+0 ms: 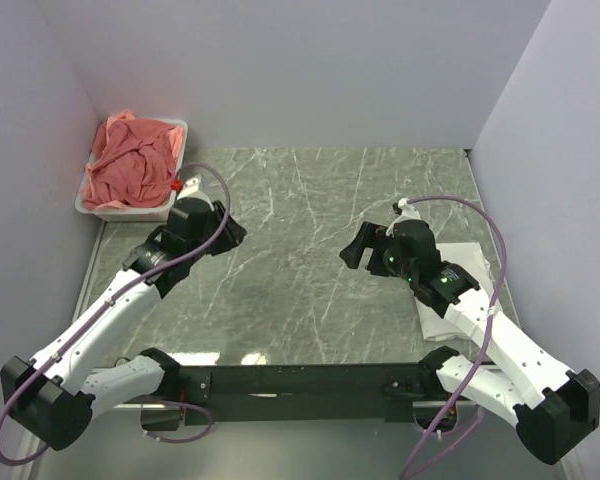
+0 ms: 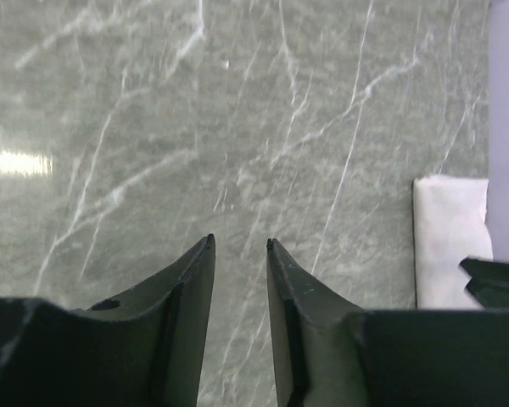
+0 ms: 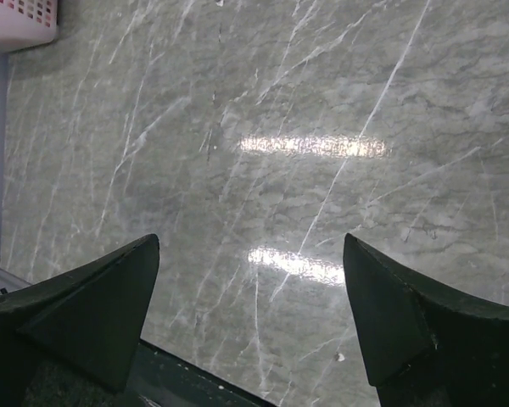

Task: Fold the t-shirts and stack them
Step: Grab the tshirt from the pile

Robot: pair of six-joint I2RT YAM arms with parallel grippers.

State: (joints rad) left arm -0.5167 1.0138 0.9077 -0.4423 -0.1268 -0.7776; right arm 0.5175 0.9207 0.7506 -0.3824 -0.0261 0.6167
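Beside the tray (image 1: 115, 212), we should widen the narrow, empty left gripper (image 2: 239, 244) before pinching one coral t-shirt (image 1: 130, 165); right gripper (image 3: 250, 246) stands wide, empty.

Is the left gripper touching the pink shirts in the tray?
Apart. Top view: the left gripper points away from the pink shirts in the tray; its wrist view shows only bare table between its fingers.
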